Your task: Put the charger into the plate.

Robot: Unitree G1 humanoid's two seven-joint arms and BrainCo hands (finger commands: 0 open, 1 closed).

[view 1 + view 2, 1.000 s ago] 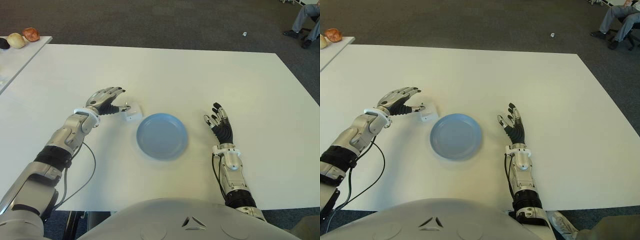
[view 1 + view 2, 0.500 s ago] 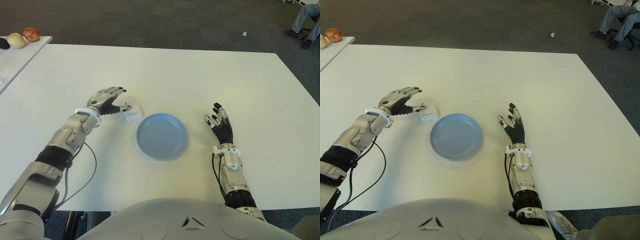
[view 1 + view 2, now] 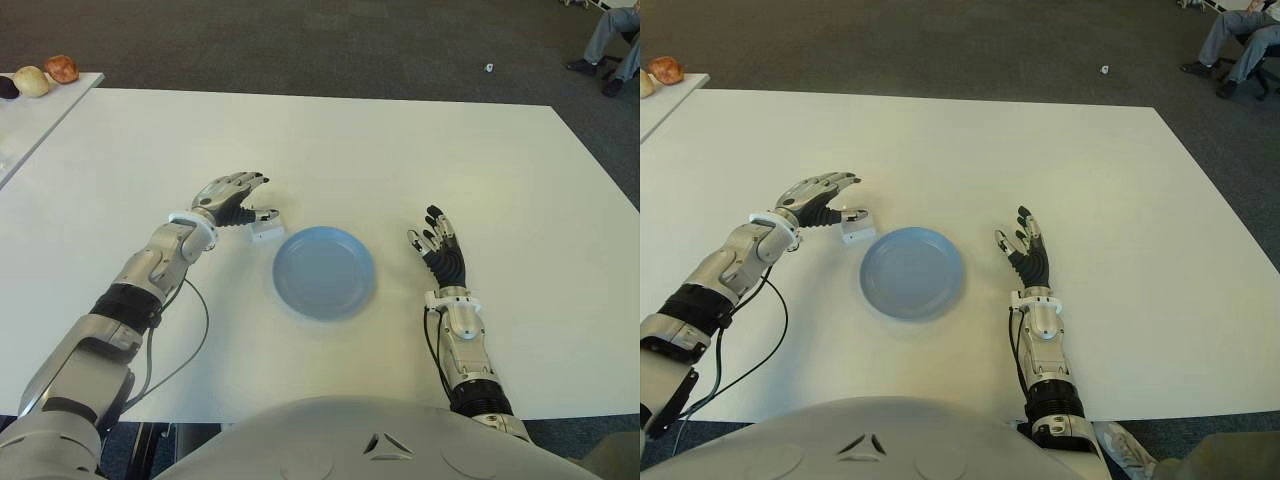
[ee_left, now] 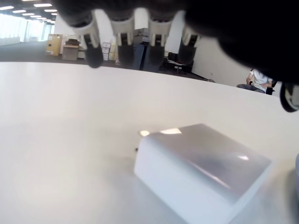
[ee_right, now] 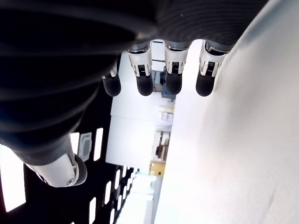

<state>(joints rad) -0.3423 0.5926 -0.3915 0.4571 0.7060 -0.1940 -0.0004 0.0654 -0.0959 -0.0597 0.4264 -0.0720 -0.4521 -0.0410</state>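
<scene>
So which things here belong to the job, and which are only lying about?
For the job:
- charger
- blue plate
- left hand, open over the charger

Only lying about:
- right hand, idle right of the plate
- round objects on the side table
- seated person

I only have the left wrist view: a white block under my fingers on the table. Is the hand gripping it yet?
Observer: No. In the eye views the left hand hovers over the charger with its fingers spread, and the charger lies on the table.
Operator: Where is the plate from there?
Observer: The blue plate sits just beside the charger, on its right and slightly nearer the robot; nothing lies in it.
Operator: Is the other hand in the way?
Observer: No. The right hand shows on the plate's far right, open and holding nothing.
</scene>
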